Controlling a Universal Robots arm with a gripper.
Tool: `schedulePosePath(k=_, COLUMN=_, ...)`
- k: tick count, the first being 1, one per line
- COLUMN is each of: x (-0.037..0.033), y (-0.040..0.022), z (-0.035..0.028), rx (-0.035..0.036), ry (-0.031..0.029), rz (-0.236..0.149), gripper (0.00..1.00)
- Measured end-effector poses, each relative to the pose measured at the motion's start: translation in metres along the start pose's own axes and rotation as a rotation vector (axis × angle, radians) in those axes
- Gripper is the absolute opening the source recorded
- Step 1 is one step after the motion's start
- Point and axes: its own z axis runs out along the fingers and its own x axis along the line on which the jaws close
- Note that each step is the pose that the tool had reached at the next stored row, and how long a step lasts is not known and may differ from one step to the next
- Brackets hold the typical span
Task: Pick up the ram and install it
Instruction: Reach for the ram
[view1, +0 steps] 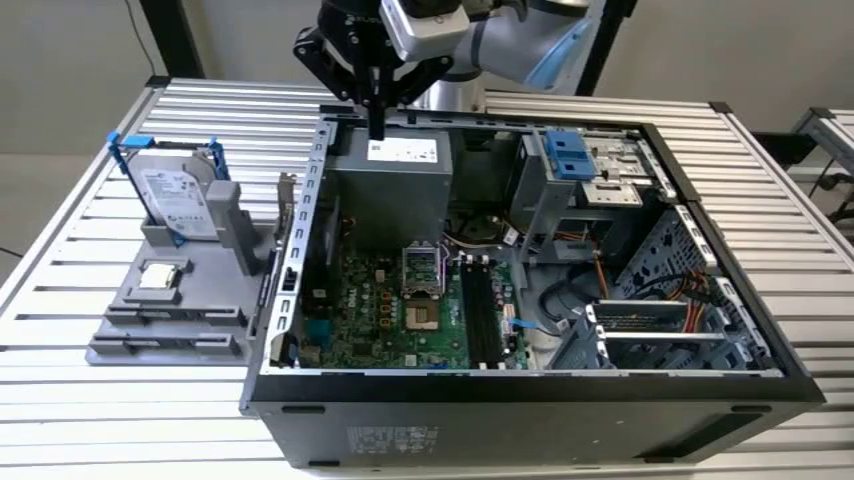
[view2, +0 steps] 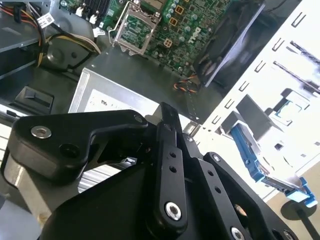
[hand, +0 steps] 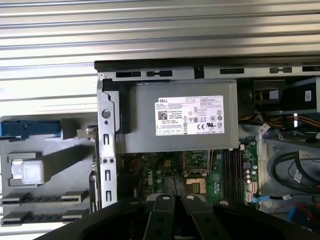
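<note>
Gripper (view1: 378, 130): hangs fingers-down over the rear of the PC case (view1: 534, 392), just above the power supply (view1: 400, 175). Fingers drawn close together, narrow gap at most; nothing seen between them. In both wrist views the finger links (view2: 167, 150) crowd the foreground, tips (hand: 177, 200) over the supply's labelled face (hand: 185, 122) in the second.

Ram (view1: 284, 205): not in the gripper. Seen in the exterior view as a thin slab standing on edge at the side of the grey holder (view1: 174, 335) nearest the case, just beside the case's outer wall. Presents edge-on to the camera, so it reads as a narrow upright strip. Whether its long axis runs vertical or away from the camera: cannot tell. Chip row not legible. Lower end cut off behind a holder block.

Same holder, outward from the ram: hard drive in blue frame (view1: 176, 195) upright at the far end; square silver processor chip (view1: 160, 275) lying flat nearer the camera. Both apart from the ram.

Case lies on its side, open panel up. Motherboard (view1: 387, 310) exposed on its floor; long dark memory slots (view1: 481, 310) run near-to-far beside the CPU socket. Whether any slot holds a stick: cannot make out. Case and holder sit on a slatted metal table (view1: 80, 420).
</note>
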Motion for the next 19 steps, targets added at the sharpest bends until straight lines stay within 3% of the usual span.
schedulePosePath(k=19, x=0.0230, y=-0.0016, z=-0.0005, rx=0.0000, ry=0.0002, rz=-0.002, gripper=0.00)
